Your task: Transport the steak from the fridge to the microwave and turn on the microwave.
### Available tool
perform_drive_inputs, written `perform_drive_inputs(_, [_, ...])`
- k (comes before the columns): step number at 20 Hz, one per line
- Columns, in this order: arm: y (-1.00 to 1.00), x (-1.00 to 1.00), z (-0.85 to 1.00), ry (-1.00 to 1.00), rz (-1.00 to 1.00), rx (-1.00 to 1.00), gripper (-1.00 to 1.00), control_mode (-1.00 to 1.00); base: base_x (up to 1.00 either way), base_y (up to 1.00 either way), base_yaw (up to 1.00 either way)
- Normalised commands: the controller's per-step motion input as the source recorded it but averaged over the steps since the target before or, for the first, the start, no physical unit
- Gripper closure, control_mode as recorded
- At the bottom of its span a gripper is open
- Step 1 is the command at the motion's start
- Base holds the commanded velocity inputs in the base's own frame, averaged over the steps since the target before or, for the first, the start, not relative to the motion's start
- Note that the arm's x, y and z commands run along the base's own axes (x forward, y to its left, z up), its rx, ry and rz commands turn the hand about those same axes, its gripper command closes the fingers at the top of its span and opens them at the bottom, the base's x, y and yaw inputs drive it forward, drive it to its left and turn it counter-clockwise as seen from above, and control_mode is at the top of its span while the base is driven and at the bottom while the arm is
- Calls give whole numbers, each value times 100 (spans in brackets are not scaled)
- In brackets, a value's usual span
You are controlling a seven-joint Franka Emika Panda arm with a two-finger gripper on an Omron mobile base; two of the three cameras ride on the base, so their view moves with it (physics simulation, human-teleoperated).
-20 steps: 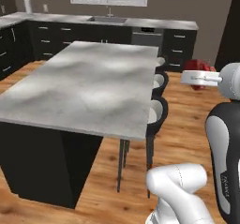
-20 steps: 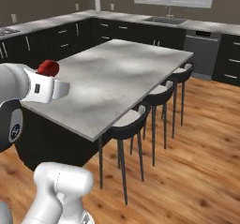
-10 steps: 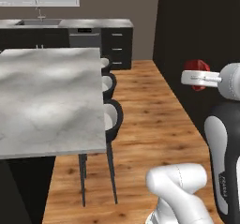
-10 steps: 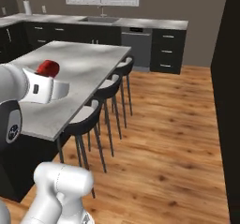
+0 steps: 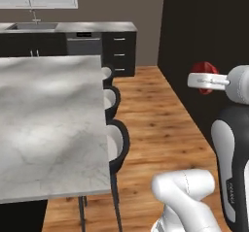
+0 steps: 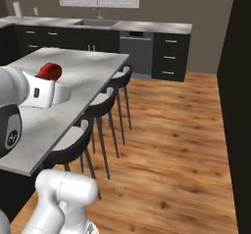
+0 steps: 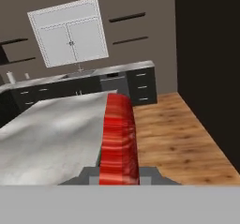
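The steak (image 7: 118, 136) stands edge-on, a red striped slab rising between the two dark fingertips, with my gripper (image 7: 119, 172) shut on it. From the left base view the steak (image 5: 204, 71) is a red round piece behind the white hand, held at chest height over the wood floor in front of a tall dark wall. In the right base view the steak (image 6: 50, 70) pokes up above the white hand, in line with the island top. The fridge and the microwave are out of view.
A grey marble island (image 5: 44, 124) with dark stools (image 5: 118, 139) lies to my left. Behind it runs a counter with a sink (image 6: 97, 22), a dishwasher (image 6: 135, 52) and black drawers (image 6: 169, 57). A tall dark wall (image 5: 209, 37) stands on the right; wood floor (image 6: 166, 145) lies between.
The whole scene has slid left in both base views, so the camera has turned right. The steak stays in the shut gripper, held the same way relative to the arm.
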Motion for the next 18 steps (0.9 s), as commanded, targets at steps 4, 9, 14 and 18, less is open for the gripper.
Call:
perform_drive_inputs(4, [0,0,0,0,0,0,100,100,46,-51,0])
perform_drive_inputs(9, [0,0,0,0,0,0,100,100,26,-63,-3])
perform_drive_inputs(14, [0,0,0,0,0,0,100,100,39,-54,0])
perform_drive_inputs(18, [0,0,0,0,0,0,100,100,50,-47,0])
